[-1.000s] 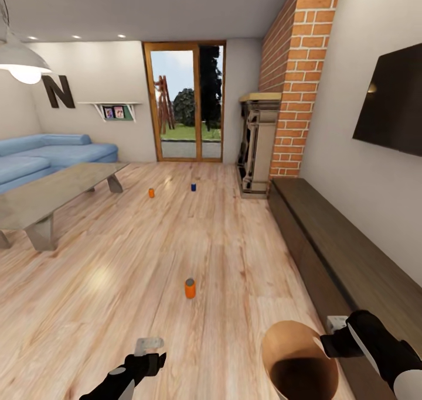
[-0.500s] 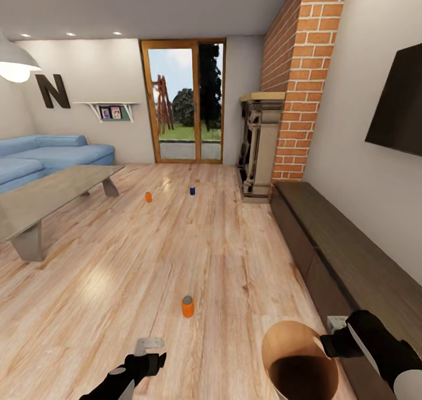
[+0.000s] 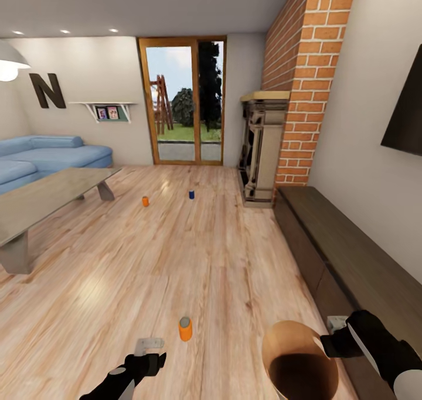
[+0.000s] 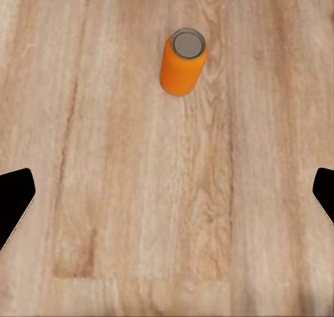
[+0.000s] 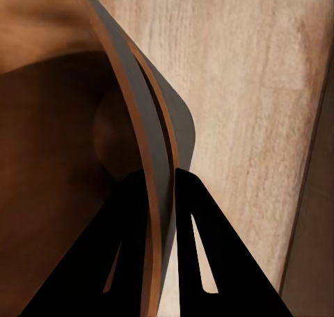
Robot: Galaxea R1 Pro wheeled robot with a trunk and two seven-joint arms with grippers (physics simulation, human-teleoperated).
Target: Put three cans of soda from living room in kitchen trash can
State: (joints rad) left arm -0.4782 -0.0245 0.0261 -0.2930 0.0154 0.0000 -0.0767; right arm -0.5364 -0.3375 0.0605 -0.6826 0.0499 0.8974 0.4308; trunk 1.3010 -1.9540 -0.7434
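An orange soda can stands upright on the wood floor just ahead of my left gripper; in the left wrist view that can sits beyond the open fingers, apart from them. A second orange can and a dark blue can stand farther off near the glass doors. My right gripper is shut on the rim of the trash can, whose wall is pinched between the two fingers. The bin's tan inside looks bare.
A low grey-wood table and blue sofa stand at the left. A long dark bench runs along the right wall, with the fireplace and brick chimney beyond. Glass doors close the far wall.
The whole view has advanced into the room, so the near orange can now lies lower and closer to my left gripper. Both arms keep their pose, with the bin still held.
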